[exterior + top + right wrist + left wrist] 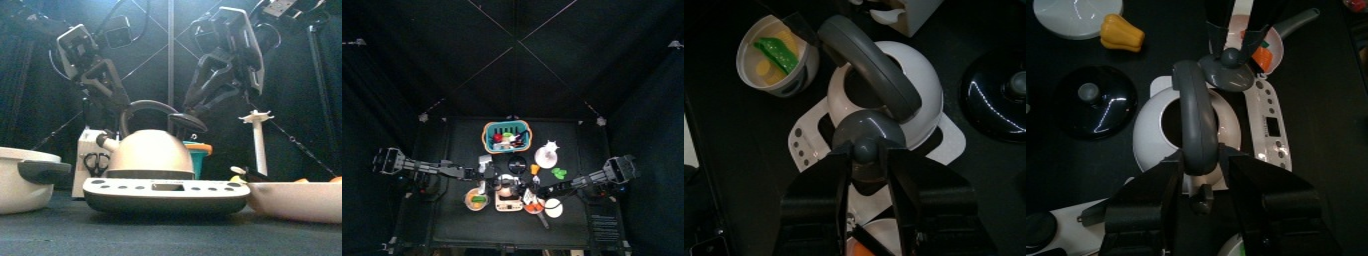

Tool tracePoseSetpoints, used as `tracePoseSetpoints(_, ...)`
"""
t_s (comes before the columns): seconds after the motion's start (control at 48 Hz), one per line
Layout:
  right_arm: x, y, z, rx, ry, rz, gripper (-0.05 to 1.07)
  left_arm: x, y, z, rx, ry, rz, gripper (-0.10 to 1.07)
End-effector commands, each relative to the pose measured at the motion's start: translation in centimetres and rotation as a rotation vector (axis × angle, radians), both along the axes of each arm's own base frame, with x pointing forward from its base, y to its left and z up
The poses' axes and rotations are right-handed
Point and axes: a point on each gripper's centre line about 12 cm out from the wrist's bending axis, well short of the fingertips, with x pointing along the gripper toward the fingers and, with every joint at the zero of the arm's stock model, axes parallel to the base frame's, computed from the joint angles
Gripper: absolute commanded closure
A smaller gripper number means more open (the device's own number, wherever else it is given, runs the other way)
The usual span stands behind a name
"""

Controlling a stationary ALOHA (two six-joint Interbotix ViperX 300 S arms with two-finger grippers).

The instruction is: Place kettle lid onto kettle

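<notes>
1. The left gripper (1197, 196) has its jaws closed together on the near end of the kettle's grey handle (1192, 110), steadying it. If this grip slackens or pulls sideways, the kettle could slide on the white toy induction cooker under it, and the opening would shift away from the lid.

2. The kettle (150, 152) stands upright on the toy induction cooker. Its handle arches over the body, so there is little room beside it for the lid to come down. A lid lowered off line could strike the handle, tilt and sit crooked.

3. The kettle lid (865, 136) is at the kettle's right side, by the far foot of the handle, low over the body. I cannot tell whether it already touches the rim.

4. The right gripper (871, 157) is clamped on the lid. Its fingers (828, 178) are on either side of the lid, with the rounded grey top showing between them just beyond the tips. Letting go before the lid is level and seated could send it rolling off the kettle onto the toy induction cooker, and pressing down too hard could tip the kettle against the left gripper's hold.
</notes>
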Motion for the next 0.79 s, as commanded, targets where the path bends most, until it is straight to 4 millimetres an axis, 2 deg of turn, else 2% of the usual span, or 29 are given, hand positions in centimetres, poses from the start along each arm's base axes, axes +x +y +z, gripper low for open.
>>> tracePoseSetpoints(0.0, -0.1, -0.4, 1.7, 0.001, -0.044, -0.009, 0.43, 0.8, -0.8, 1.5, -0.008, -0.049, -0.018, 0.29)
tracePoseSetpoints(0.125, -0.2, -0.4, 2.2, 0.004, -0.056, -0.008, 0.43, 1.0, -1.1, 1.9, -0.050, -0.063, 0.001, 0.29)
tracePoseSetpoints(0.25, -0.2, -0.5, 2.2, 0.001, -0.054, -0.015, 0.43, 1.6, -1.1, 1.2, -0.065, -0.044, 0.012, 0.29)
tracePoseSetpoints(0.375, -0.2, -0.2, 2.4, 0.001, -0.060, -0.009, 0.43, 1.2, 0.1, 0.4, -0.056, -0.012, 0.041, 0.28)
tracePoseSetpoints(0.5, 0.0, -0.1, 2.7, 0.003, -0.069, -0.006, 0.43, 1.2, -0.1, 0.6, -0.006, -0.020, 0.003, 0.19)
tracePoseSetpoints(0.625, 0.2, -0.1, 3.2, -0.005, -0.083, 0.000, 0.43, 1.0, 0.0, 1.4, 0.004, -0.065, 0.000, 0.15)
tracePoseSetpoints(0.771, 0.8, 0.1, 3.4, -0.003, -0.090, 0.001, 0.43, -0.4, 0.4, 2.9, 0.011, -0.181, 0.012, 0.15)
